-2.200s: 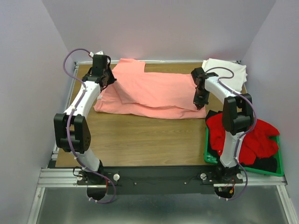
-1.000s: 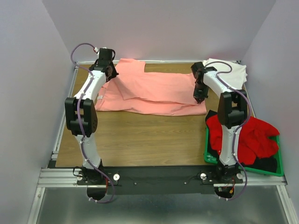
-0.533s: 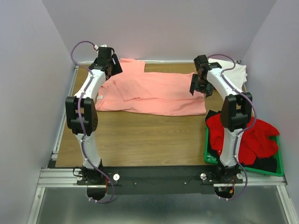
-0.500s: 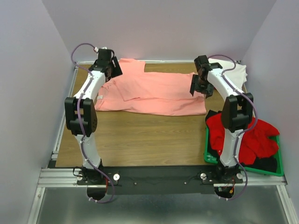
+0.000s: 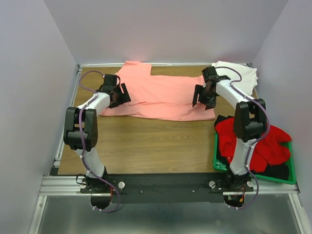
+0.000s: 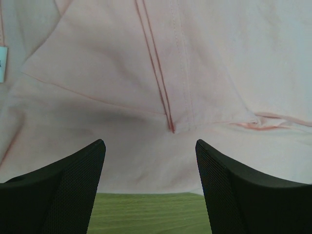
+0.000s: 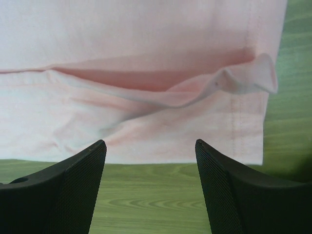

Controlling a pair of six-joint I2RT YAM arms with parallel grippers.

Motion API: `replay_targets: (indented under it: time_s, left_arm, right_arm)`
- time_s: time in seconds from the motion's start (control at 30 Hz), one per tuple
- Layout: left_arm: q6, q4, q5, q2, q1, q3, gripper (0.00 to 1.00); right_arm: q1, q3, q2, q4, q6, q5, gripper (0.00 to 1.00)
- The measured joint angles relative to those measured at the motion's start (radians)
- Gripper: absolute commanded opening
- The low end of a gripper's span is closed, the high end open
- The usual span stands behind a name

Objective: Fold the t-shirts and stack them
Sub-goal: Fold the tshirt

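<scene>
Top external view: the wooden table (image 5: 146, 146) carries the salmon-pink t-shirt (image 5: 161, 95), folded across its far half. The green crate (image 5: 219, 165) at the near right holds a red t-shirt (image 5: 263, 141). A white t-shirt (image 5: 241, 75) lies in the far right corner. The left gripper (image 5: 122, 93) and right gripper (image 5: 201, 99) gape empty over the pink shirt's two ends.

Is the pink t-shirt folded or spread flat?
Partly folded: the salmon-pink t-shirt lies doubled, an upper layer's edge showing over the lower in both wrist views.

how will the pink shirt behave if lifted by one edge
Probably floppy: the pink shirt lies in soft creases, one corner curled up. Lifted by an edge, its folded layers would likely sag open. Pushed, it may bunch.
</scene>
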Motion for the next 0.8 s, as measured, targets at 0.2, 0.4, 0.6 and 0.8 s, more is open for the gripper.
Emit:
replay_targets:
  time_s: [0.2,0.4,0.6,0.8]
  left_arm:
    - [-0.002,0.044,0.005,0.016,0.016,0.0,0.82]
    - [0.0,0.074,0.005,0.05,0.06,-0.039,0.82]
    - [-0.001,0.108,0.034,0.05,0.1,-0.051,0.82]
    - [-0.002,0.135,0.061,0.047,0.148,-0.065,0.83]
  right_arm:
    - [0.0,-0.032,0.016,0.058,-0.007,-0.017,0.8]
    - [0.0,-0.139,0.018,0.079,-0.007,-0.021,0.8]
    - [0.003,-0.195,-0.018,0.119,-0.007,-0.032,0.8]
    - [0.022,-0.278,-0.075,0.148,-0.002,-0.077,0.8]
